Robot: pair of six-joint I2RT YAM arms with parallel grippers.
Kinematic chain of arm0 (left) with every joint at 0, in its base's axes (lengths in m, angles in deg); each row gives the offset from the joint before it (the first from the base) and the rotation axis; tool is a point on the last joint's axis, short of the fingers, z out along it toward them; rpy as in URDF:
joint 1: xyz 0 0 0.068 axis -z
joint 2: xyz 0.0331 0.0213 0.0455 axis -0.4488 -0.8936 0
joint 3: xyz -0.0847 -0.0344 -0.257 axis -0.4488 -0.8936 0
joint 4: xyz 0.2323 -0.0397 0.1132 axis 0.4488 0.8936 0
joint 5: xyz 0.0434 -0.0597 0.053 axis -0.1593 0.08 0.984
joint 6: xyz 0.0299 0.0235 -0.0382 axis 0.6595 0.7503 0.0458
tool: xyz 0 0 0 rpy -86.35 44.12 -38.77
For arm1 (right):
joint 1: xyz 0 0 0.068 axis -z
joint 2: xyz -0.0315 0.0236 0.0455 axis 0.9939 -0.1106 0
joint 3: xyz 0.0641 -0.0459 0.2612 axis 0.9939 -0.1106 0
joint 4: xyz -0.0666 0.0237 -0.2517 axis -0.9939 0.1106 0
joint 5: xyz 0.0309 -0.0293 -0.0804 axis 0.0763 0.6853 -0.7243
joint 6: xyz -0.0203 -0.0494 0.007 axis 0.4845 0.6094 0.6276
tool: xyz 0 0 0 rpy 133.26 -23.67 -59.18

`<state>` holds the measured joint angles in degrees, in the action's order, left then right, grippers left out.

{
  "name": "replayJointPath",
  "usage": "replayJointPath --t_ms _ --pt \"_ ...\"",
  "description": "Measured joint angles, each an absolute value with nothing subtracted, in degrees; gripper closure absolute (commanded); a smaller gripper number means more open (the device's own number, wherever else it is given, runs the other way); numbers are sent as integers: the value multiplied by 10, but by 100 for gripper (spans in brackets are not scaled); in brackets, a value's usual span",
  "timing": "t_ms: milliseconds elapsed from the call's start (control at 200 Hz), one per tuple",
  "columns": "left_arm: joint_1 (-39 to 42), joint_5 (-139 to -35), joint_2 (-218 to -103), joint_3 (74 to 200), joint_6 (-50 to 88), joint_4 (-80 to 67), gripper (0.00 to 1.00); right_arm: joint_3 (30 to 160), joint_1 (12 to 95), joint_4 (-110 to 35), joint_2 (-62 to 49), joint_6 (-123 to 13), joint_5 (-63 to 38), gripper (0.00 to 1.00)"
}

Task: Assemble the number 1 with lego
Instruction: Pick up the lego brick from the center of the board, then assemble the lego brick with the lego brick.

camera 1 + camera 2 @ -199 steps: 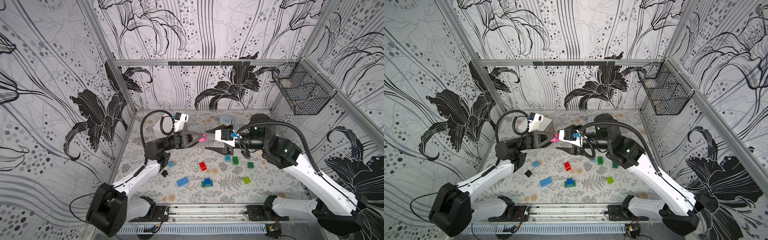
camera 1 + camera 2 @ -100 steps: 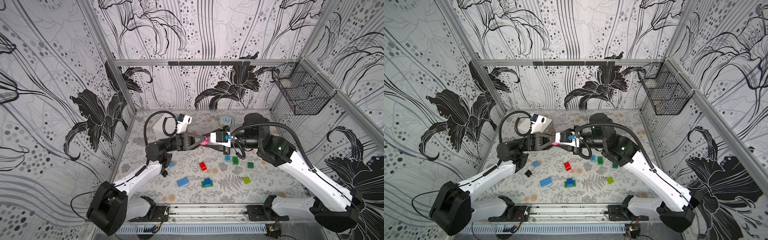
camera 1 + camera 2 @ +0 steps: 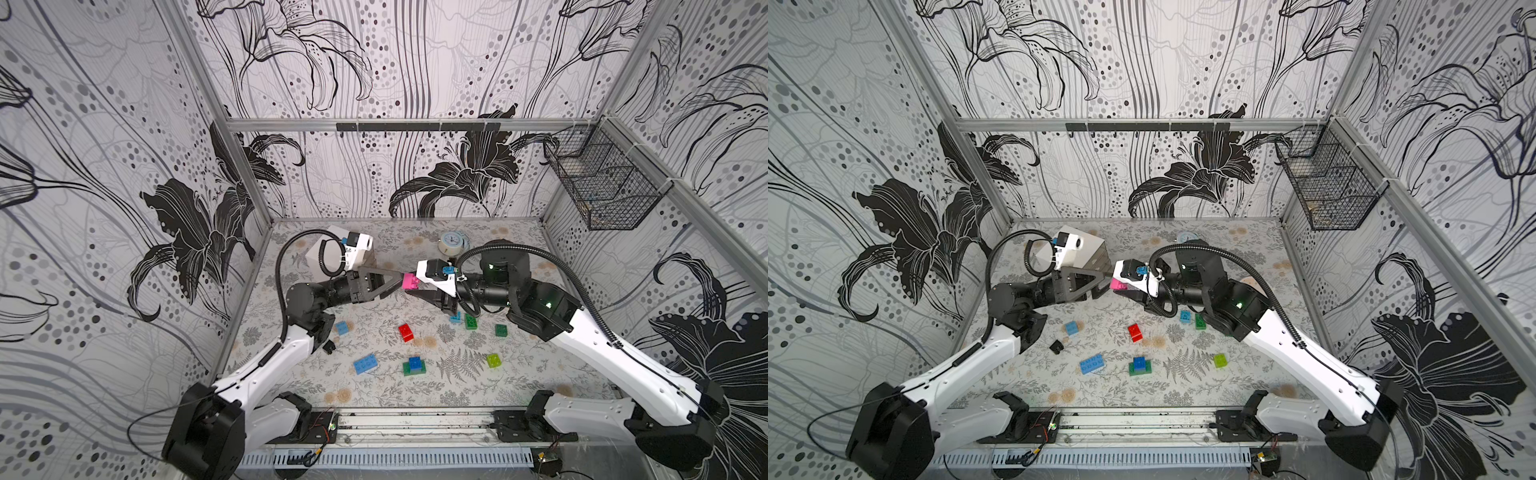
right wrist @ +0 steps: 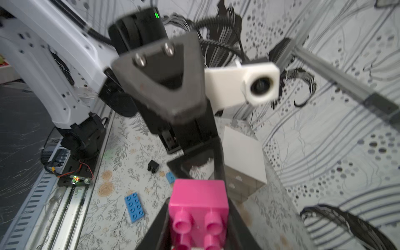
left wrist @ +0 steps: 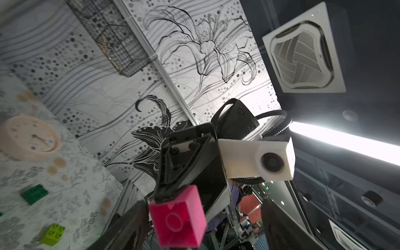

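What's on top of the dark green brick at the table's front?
A smaller blue brick sits on the dark green brick. Studs beneath it are covered; whether it is pressed on cannot be seen.

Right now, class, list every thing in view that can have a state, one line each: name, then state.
pink brick, held in the air by the right gripper.
right gripper, fingers shut on the pink brick.
left gripper, fingers open either side of the pink brick.
small blue brick, stacked on a dark green brick.
red brick, loose on the table.
oblong blue brick, loose, studs up.
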<state>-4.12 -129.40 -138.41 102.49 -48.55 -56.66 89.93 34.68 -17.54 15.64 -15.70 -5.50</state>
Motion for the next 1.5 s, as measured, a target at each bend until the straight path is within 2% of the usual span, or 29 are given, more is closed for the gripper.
replayJointPath --t_ms 95,180,365,621,811,1117,1502 --pt "-55 -1219 -1312 1046 -333 -324 12 854 343 -139 171 -273 -134 100" --pt "-56 -1112 -1278 1077 -218 -143 12 837 329 -85 169 -394 -196 100" --pt "-58 -911 -1257 1049 -148 53 13 841 258 47 108 -612 -256 100" --pt "-60 -790 -1214 970 -189 160 14 871 161 164 -18 -795 -272 100" --pt "-60 -756 -1175 960 -216 180 14 892 148 170 -64 -873 -274 100" --pt "-60 -741 -1167 950 -235 181 15 918 148 162 -148 -906 -276 100" --pt "-60 -741 -1162 943 -247 181 15 925 148 161 -169 -906 -280 100"
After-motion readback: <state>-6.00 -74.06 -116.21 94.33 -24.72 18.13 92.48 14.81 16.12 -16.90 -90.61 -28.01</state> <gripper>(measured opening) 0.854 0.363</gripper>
